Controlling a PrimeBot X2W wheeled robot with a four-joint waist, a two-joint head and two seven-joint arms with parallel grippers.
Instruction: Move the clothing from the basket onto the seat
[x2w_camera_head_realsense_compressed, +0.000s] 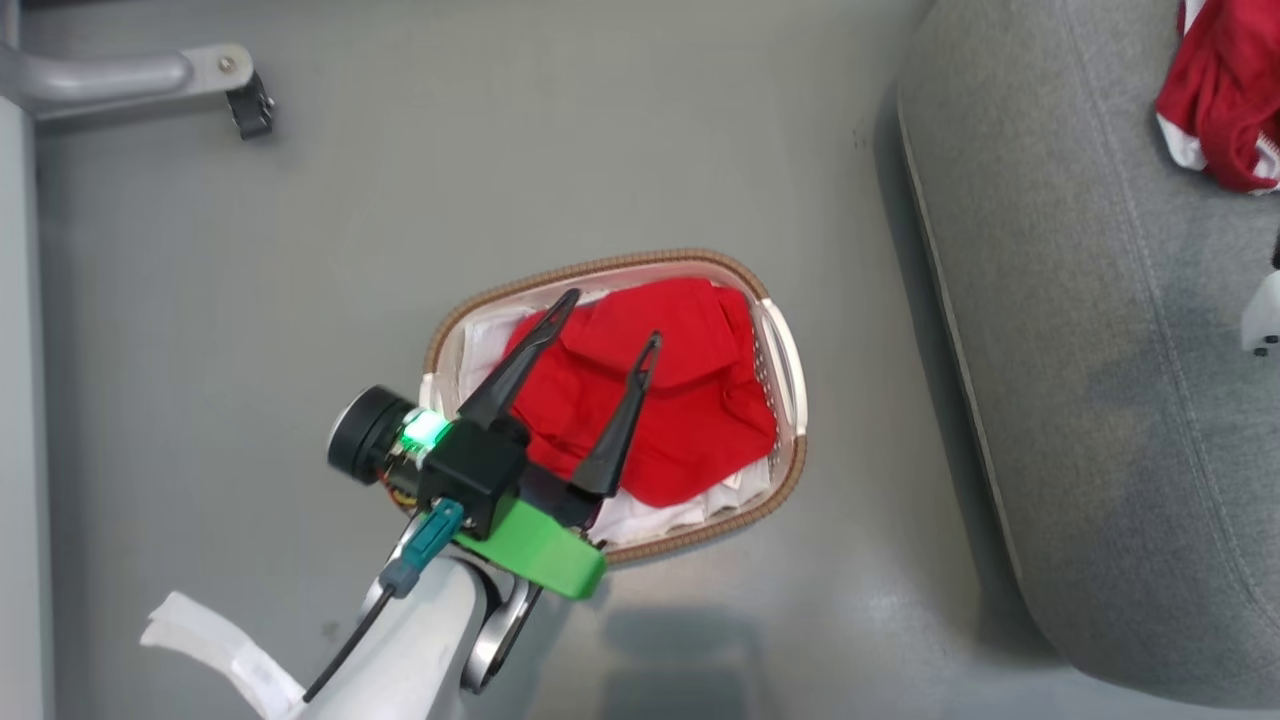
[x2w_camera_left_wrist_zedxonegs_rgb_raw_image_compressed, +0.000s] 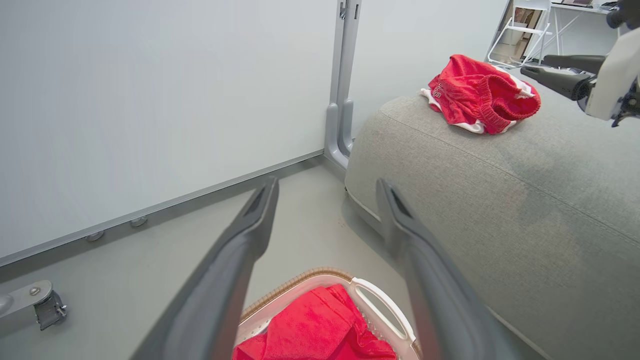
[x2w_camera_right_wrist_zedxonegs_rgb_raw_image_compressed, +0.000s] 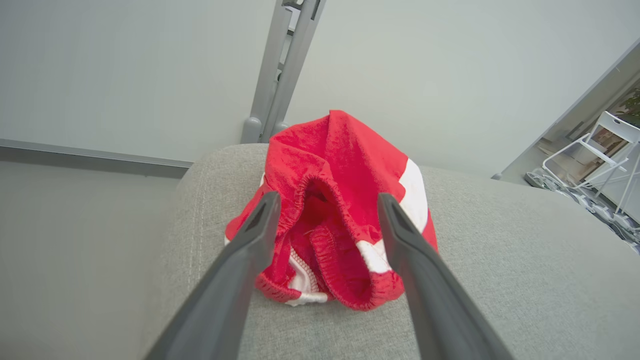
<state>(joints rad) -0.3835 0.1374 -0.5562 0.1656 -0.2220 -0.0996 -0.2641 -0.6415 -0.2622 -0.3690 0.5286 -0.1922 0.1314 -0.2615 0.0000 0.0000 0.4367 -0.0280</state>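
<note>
Fingers of the left gripper (x2w_camera_head_realsense_compressed: 613, 316) stand spread wide with nothing between them, poised above the basket (x2w_camera_head_realsense_compressed: 790, 360). Right under its tips lies the red clothing (x2w_camera_head_realsense_compressed: 670, 410), a crumpled heap filling most of the basket. A white liner sheet (x2w_camera_head_realsense_compressed: 650, 520) shows under the heap on the side nearest this gripper's wrist. Out past the basket, to this gripper's right, a strip of grey floor (x2w_camera_head_realsense_compressed: 500, 150) separates it from the seat (x2w_camera_head_realsense_compressed: 1080, 350).

The right gripper (x2w_camera_right_wrist_zedxonegs_rgb_raw_image_compressed: 328, 197) is also released, its two fingers parted and empty, held over the seat. Between and just beyond its tips a striped red garment (x2w_camera_right_wrist_zedxonegs_rgb_raw_image_compressed: 345, 215) sits bunched on the cushion. The garment's elastic opening faces the gripper, and white panels show on the side to the gripper's right. Whether the tips touch the cloth cannot be told. Farther ahead of this gripper, behind the seat, a grey post (x2w_camera_right_wrist_zedxonegs_rgb_raw_image_compressed: 280, 75) rises against a pale wall (x2w_camera_right_wrist_zedxonegs_rgb_raw_image_compressed: 125, 65).
</note>
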